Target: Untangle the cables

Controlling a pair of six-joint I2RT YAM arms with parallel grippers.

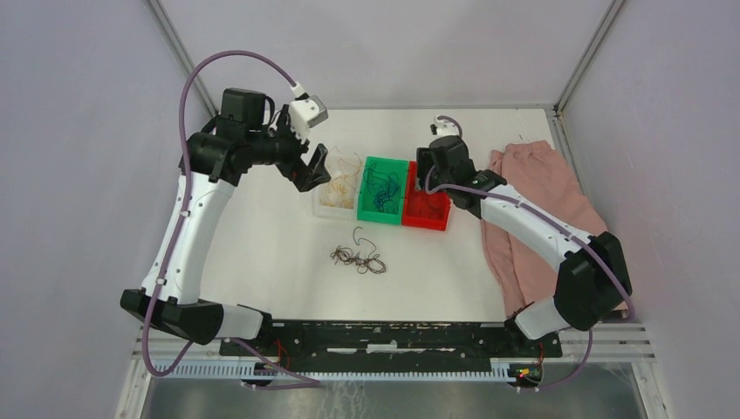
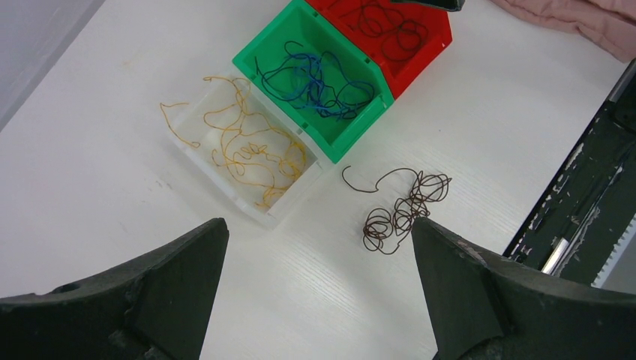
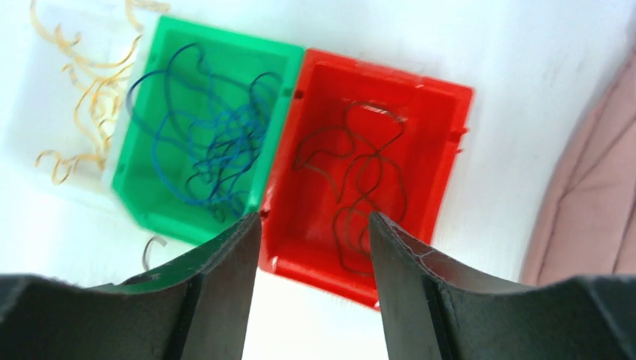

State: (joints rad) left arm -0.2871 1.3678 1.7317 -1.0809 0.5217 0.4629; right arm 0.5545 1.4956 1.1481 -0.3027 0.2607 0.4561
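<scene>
Blue cables (image 3: 214,142) sat in a green bin (image 3: 225,46), dark brown cables (image 3: 352,187) in a red bin (image 3: 439,172), yellow-tan cables (image 2: 251,154) in a clear bin (image 2: 289,199); the cloth (image 1: 541,183) was pink.

On the white worktop (image 1: 262,236), a clear plastic bin (image 1: 319,206), a green plastic bin (image 1: 381,217) and a red plastic bin (image 1: 426,223) are sitting left to right mid-frame. A dark brown wire tangle (image 1: 358,257) is lying below them, a pink cloth (image 1: 558,188) at right.

tan cables (image 3: 88,96) blurred, pink cloth (image 3: 592,187) cut off
</scene>
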